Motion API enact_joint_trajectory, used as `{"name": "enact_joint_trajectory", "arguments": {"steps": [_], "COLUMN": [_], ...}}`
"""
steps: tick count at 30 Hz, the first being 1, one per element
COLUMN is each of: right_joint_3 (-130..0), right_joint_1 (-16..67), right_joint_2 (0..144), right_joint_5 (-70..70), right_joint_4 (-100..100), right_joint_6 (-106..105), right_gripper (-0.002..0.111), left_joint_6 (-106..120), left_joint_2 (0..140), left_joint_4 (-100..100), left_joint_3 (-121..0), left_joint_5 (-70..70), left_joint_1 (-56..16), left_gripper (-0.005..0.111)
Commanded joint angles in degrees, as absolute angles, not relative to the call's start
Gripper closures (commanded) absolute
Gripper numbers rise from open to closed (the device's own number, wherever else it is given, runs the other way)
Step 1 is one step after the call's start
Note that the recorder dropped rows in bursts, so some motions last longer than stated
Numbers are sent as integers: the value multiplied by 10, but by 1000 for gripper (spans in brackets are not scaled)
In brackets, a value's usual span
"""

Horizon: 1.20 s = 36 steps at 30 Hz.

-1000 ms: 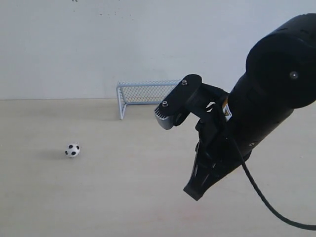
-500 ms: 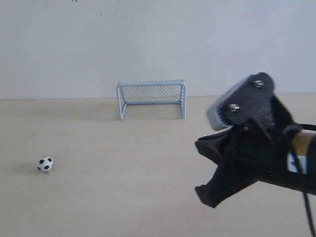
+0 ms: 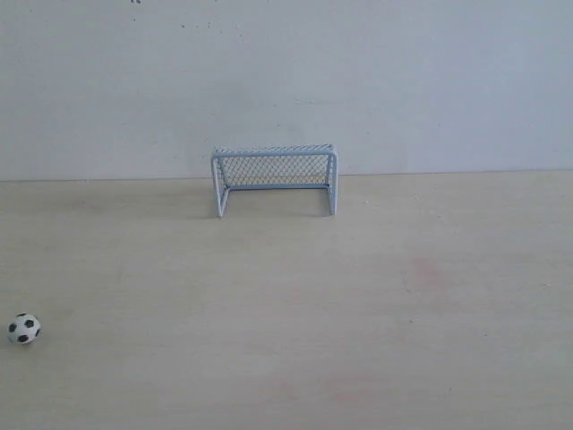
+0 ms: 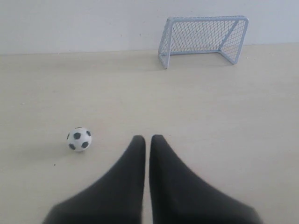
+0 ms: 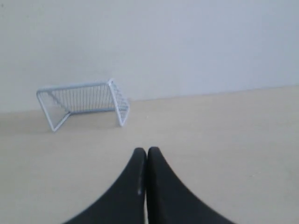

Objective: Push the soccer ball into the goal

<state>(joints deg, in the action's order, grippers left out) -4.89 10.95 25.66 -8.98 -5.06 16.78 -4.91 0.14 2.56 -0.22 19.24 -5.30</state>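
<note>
The tiny black-and-white soccer ball (image 3: 24, 328) lies at the near left of the pale table, far from the goal (image 3: 274, 178), which stands at the back by the wall with its mouth facing forward. Neither arm shows in the exterior view. In the left wrist view the ball (image 4: 79, 139) sits well off to the left of the tips of my left gripper (image 4: 148, 138), not touching, with the goal (image 4: 203, 39) far beyond. That gripper is shut with nothing in it. My right gripper (image 5: 146, 150) is shut and empty too, and the goal (image 5: 83, 104) stands well ahead of it.
A plain pale wall (image 3: 286, 81) closes off the back of the table (image 3: 385, 313) right behind the goal.
The right arm has swung out of the exterior view to the right. The ball has rolled left and nearer, away from the goal.
</note>
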Motion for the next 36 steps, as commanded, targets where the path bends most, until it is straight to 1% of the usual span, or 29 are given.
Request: {"name": "enact_joint_trajectory", "arguments": {"steps": [1, 3, 8, 11, 17, 23, 26, 36], "right_joint_3": [0, 0, 0, 0, 0, 0, 0, 0], "right_joint_1": [72, 57, 39, 39, 39, 39, 39, 39], "right_joint_2": [137, 90, 6, 0, 0, 0, 0, 0], "right_joint_5": [-124, -141, -102, -76, 75, 185, 188, 186], "right_joint_4": [-50, -50, -51, -51, -51, -52, -52, -50], "right_joint_6": [172, 175, 162, 158, 147, 46, 11, 13], "right_gripper": [109, 109, 109, 109, 109, 109, 109, 109], "left_joint_6": [-48, -48, -48, -48, -48, -48, -48, -48], "left_joint_2": [0, 0, 0, 0, 0, 0, 0, 0], "left_joint_4": [24, 24, 24, 24, 24, 24, 24, 24], "left_joint_3": [0, 0, 0, 0, 0, 0, 0, 0], "left_joint_5": [188, 188, 188, 188, 188, 188, 188, 188], "left_joint_1": [-51, -51, -51, -51, -51, -51, -51, -51], "left_gripper": [102, 102, 102, 102, 102, 102, 102, 102]}}
